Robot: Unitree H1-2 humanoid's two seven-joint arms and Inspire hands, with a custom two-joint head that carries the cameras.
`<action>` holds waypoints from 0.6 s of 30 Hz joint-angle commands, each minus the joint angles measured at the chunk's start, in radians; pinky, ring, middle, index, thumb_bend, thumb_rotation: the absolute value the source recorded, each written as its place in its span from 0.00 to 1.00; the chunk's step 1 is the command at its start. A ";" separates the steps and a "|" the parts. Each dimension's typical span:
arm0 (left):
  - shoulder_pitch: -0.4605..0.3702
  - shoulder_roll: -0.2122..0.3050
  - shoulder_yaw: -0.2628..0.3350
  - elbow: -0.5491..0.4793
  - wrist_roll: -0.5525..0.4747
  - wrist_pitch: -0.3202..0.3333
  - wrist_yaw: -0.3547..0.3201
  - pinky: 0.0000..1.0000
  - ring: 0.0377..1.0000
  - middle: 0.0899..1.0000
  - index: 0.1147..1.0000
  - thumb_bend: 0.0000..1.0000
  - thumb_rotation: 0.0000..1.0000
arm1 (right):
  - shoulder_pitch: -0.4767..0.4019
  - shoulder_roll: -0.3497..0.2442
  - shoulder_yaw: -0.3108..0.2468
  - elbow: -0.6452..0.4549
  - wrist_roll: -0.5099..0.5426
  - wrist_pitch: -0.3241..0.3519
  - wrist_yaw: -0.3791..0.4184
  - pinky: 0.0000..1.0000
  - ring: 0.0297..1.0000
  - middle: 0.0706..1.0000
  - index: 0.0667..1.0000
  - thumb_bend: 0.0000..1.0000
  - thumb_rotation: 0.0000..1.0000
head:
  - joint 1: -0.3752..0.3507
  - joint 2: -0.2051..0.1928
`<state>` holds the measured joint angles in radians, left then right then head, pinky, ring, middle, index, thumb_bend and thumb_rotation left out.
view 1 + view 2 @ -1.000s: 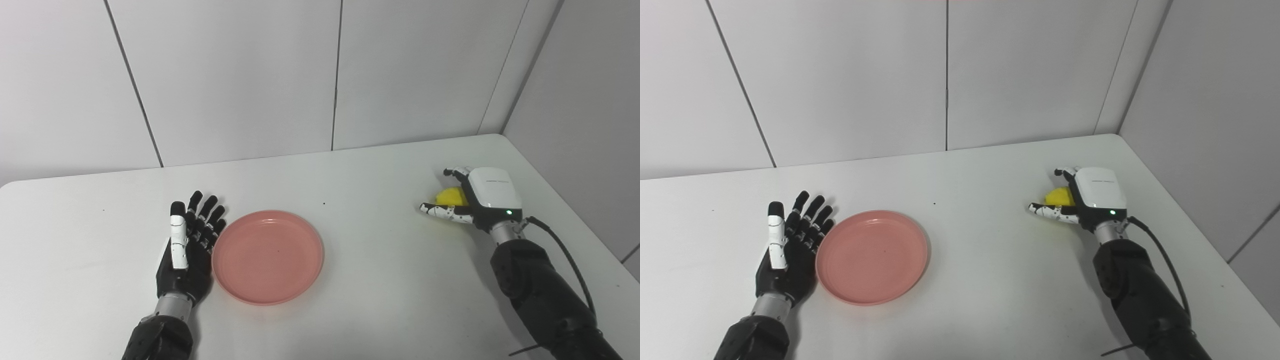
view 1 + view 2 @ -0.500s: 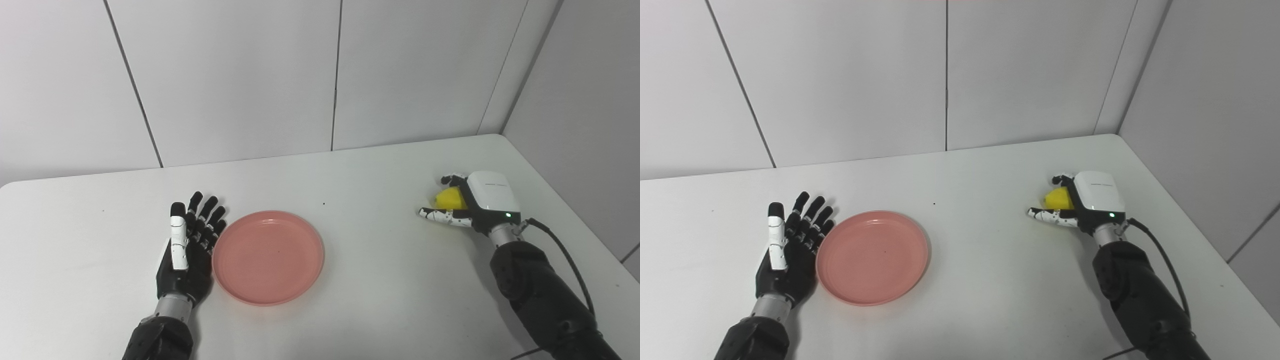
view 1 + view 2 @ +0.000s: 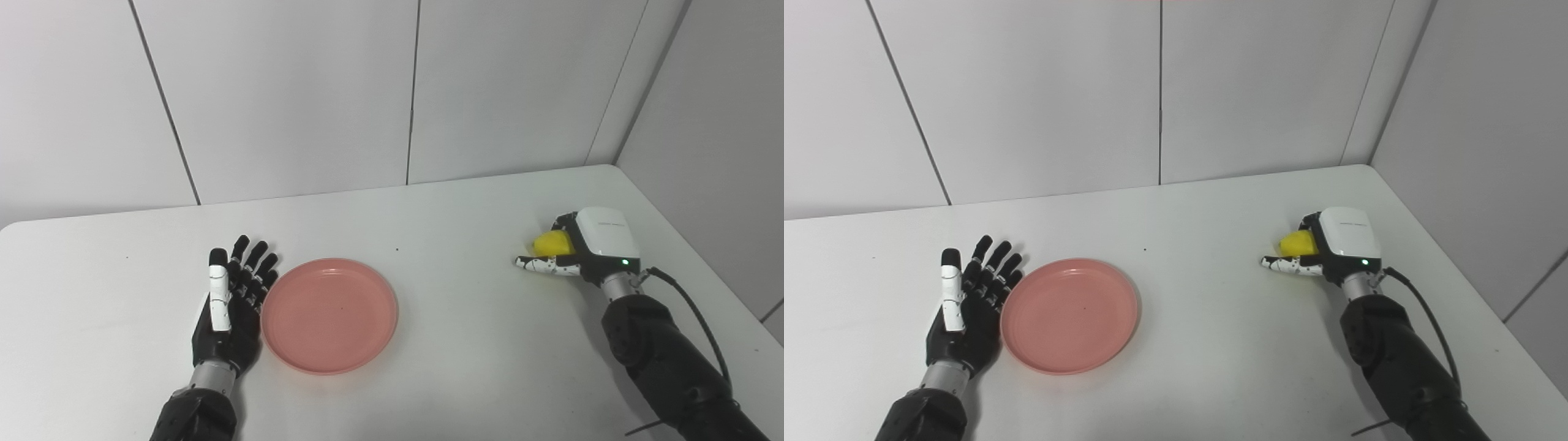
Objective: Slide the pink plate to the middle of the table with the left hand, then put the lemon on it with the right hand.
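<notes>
The pink plate [image 3: 329, 315] sits mid-table beside the flat, spread left hand [image 3: 229, 306]. The right hand [image 3: 585, 251] is curled around the lemon [image 3: 552, 244] at far right; lifting and carrying it left comes next.

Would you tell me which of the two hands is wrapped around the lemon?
The right hand, white-backed, curls around the lemon; the black left hand lies flat and open beside the pink plate.
</notes>
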<state>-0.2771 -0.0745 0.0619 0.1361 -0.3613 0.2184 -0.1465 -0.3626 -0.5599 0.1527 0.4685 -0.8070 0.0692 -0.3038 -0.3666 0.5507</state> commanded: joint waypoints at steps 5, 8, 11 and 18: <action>0.020 0.000 -0.006 0.016 0.015 0.046 0.019 1.00 0.94 0.95 1.00 0.78 0.87 | -0.012 -0.021 0.006 0.022 0.015 0.016 0.009 0.18 0.21 0.24 0.29 0.59 0.55 | 0.001 0.001; 0.019 0.001 -0.005 0.022 0.012 0.042 0.014 1.00 0.95 0.95 1.00 0.78 0.86 | -0.013 -0.023 0.006 0.027 0.021 0.011 0.008 0.18 0.21 0.24 0.29 0.59 0.53 | 0.002 0.002; 0.018 0.001 -0.003 0.026 0.010 0.041 0.014 1.00 0.95 0.96 1.00 0.78 0.87 | -0.012 -0.024 0.006 0.017 0.024 0.018 0.014 0.19 0.23 0.25 0.31 0.59 0.54 | 0.000 0.001; 0.017 -0.001 -0.004 0.021 0.013 0.044 0.018 1.00 0.94 0.95 1.00 0.80 0.86 | -0.014 -0.029 0.007 -0.005 0.043 0.004 0.022 0.16 0.20 0.23 0.29 0.58 0.54 | 0.000 0.001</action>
<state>-0.2765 -0.0756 0.0617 0.1359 -0.3618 0.2186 -0.1465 -0.3673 -0.5625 0.1565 0.4741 -0.7694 0.0693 -0.3056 -0.3666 0.5507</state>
